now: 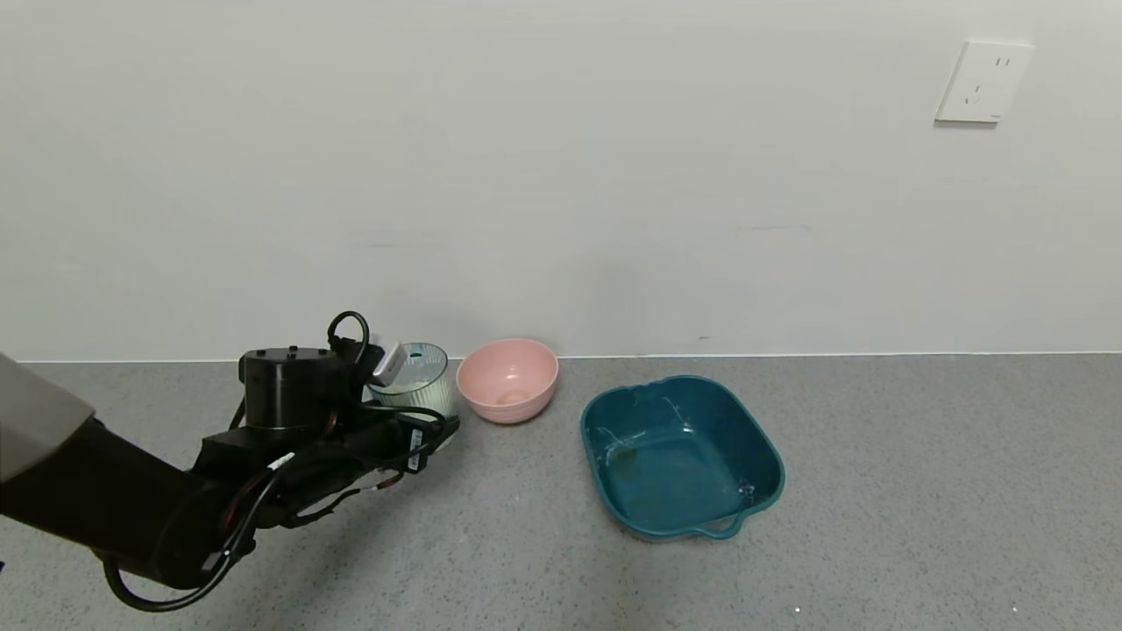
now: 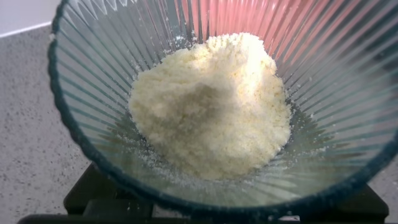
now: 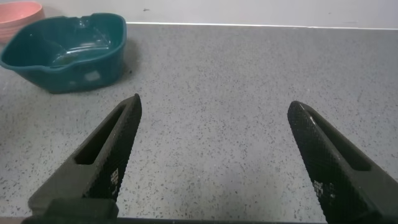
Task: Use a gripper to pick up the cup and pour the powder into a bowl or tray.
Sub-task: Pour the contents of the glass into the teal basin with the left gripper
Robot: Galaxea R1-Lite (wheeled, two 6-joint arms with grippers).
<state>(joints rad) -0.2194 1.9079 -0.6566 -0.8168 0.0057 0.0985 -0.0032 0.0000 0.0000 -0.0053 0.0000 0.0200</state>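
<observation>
The small translucent blue-green ribbed plastic cup [image 1: 412, 379] sits left of centre in the head view, against the wall line, holding a mound of white clumpy powder [image 2: 211, 106]. The left gripper [image 1: 405, 396] has both black fingers around the outer wall, apparently pinching the cup. Expect a light, thin-walled, slick vessel; grip the wall firmly below the rim without crushing it. A round pink plastic bowl [image 1: 508, 379] stands just right of it. The dark teal rounded-square plastic tray [image 1: 763, 443] lies further right. The right gripper [image 3: 214, 165], fingers spread wide, hovers over the grey speckled counter [image 1: 920, 491].
</observation>
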